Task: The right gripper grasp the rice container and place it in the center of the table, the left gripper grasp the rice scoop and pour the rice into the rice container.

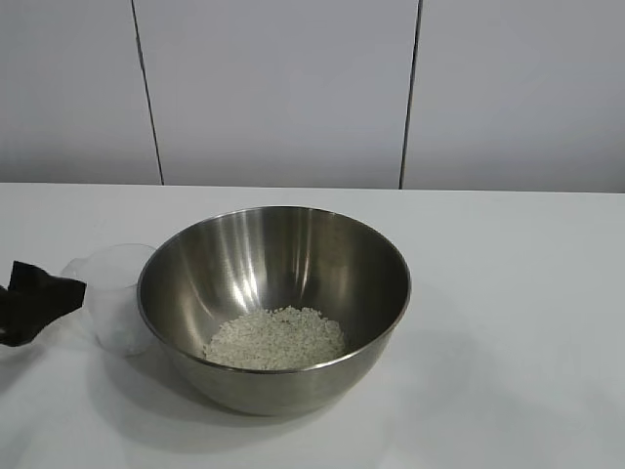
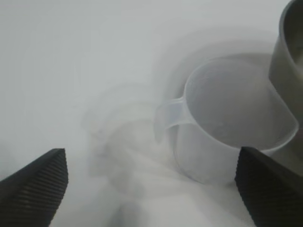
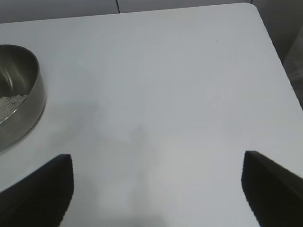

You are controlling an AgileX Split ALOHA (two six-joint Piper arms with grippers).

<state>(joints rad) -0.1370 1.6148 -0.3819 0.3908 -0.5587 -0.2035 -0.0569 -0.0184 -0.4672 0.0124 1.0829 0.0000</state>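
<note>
The steel rice container [image 1: 273, 303] stands mid-table with a pile of white rice [image 1: 276, 338] in its bottom. The clear plastic rice scoop [image 1: 115, 293] stands upright and empty on the table, close against the bowl's left side. My left gripper [image 1: 34, 298] is open just left of the scoop and holds nothing. In the left wrist view the scoop [image 2: 227, 123] stands ahead of the gripper [image 2: 154, 184], with the bowl's wall [image 2: 289, 52] beside it. My right gripper [image 3: 158, 189] is open over bare table, out of the exterior view; the bowl [image 3: 19, 94] shows at that view's edge.
The white table [image 1: 508, 293] runs to a pale panelled wall at the back. The right wrist view shows the table's corner [image 3: 251, 9] and edge.
</note>
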